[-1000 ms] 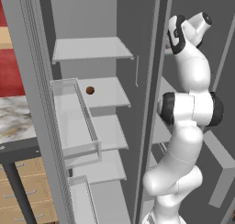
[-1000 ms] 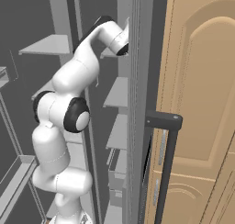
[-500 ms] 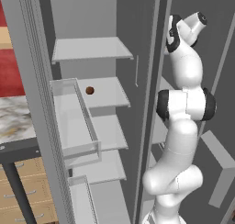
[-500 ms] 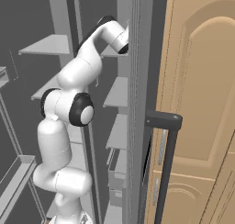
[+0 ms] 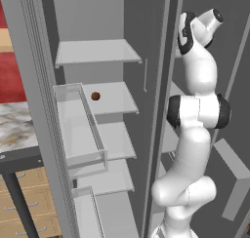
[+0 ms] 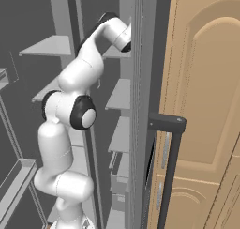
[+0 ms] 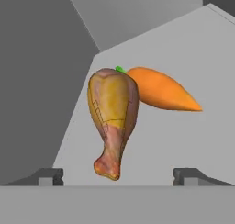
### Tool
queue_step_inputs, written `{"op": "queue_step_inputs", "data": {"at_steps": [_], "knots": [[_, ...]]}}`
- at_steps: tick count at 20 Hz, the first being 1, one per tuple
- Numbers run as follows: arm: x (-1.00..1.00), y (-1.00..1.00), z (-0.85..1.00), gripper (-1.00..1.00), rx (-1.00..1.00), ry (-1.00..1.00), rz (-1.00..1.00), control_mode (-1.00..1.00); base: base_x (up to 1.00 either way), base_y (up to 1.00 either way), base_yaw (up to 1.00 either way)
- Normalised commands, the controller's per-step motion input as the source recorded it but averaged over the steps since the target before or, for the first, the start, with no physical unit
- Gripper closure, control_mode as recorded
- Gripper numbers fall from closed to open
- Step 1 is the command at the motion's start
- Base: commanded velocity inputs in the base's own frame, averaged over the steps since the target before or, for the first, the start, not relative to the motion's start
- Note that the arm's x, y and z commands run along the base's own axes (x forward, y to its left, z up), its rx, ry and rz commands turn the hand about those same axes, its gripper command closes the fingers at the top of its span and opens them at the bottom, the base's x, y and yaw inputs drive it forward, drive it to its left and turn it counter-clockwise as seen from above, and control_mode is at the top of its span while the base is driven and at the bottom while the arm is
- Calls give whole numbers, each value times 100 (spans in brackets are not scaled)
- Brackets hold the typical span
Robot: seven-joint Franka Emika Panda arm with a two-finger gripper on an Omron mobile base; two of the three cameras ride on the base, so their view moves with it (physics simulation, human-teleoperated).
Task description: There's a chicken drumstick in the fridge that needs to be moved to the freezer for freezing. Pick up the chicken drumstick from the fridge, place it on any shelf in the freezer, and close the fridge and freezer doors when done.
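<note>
Over the base's left shoulder: tall grey side-by-side unit with both halves open. The wider half, the fridge (image 5: 93,51), shows broad pale grey shelves; on the second one down sits a small round dark red-brown ball (image 5: 95,96), alone. A clear inner bin (image 5: 80,129) hangs on the fridge's open door at left. The white arm rises at lower right and reaches up into the narrower half, the freezer (image 5: 205,8), its hand going in near the top; the fingers are hidden from this side. A marble-topped counter (image 5: 14,129) with wooden drawers shows beyond the door at far left.

From the right shoulder: the arm climbs from lower left and bends into the freezer's upper part, the hand passing behind the edge of the freezer's open grey door (image 6: 140,106). Short pale grey shelves step down below it. A dark vertical handle (image 6: 168,167) stands on that door; a tan panelled wooden door (image 6: 206,106) lies behind it.

Along the hand: the gripper (image 7: 119,173) has its two dark tips spread wide, neither touching anything. Between and beyond them the lumpy golden-brown chicken drumstick (image 7: 112,117) sits on the flat pale grey shelf (image 7: 183,140), thick end farther away, bony end toward the camera. An orange carrot (image 7: 163,95) with a green stub lies just behind it, overlapped by the thick end; whether they touch I cannot tell.
</note>
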Motion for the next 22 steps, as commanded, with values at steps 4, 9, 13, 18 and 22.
{"op": "queue_step_inputs", "data": {"at_steps": [4,9,13,18,22], "knots": [[-86,28,-2,-100,-4,-13,7,-100,0,0,0],[-100,49,-9,-100,-8,-18,17,-100,0,0,0],[-100,79,1,-100,-18,-11,17,-100,0,0,0],[-100,53,22,-100,-25,3,14,-100,0,0,0],[-100,53,2,-100,-27,0,7,-100,0,0,0]]}}
